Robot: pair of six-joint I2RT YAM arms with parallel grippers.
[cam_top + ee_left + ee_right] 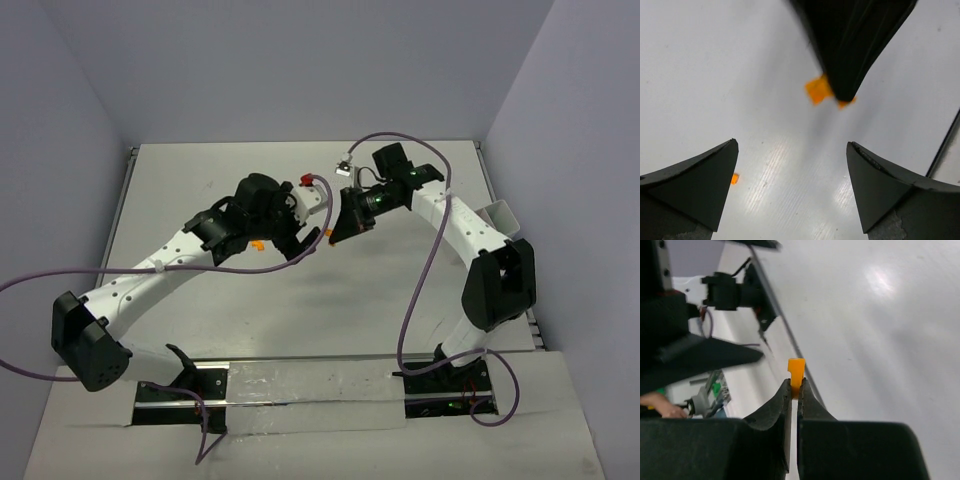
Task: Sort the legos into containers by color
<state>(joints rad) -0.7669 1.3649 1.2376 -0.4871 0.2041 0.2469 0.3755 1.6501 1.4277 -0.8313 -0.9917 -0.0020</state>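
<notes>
An orange lego brick is sticking up at the centre of the right wrist view, and the right gripper is pinching its lower end between jaws pressed almost together; in the left wrist view the same brick is showing at upper centre, under the dark fingertip. A second orange brick is lying on the white table at lower left, just beside one finger of the left gripper, which is standing spread wide and gripping nothing; a white container is sitting at the right edge of the overhead view, beside the right arm.
</notes>
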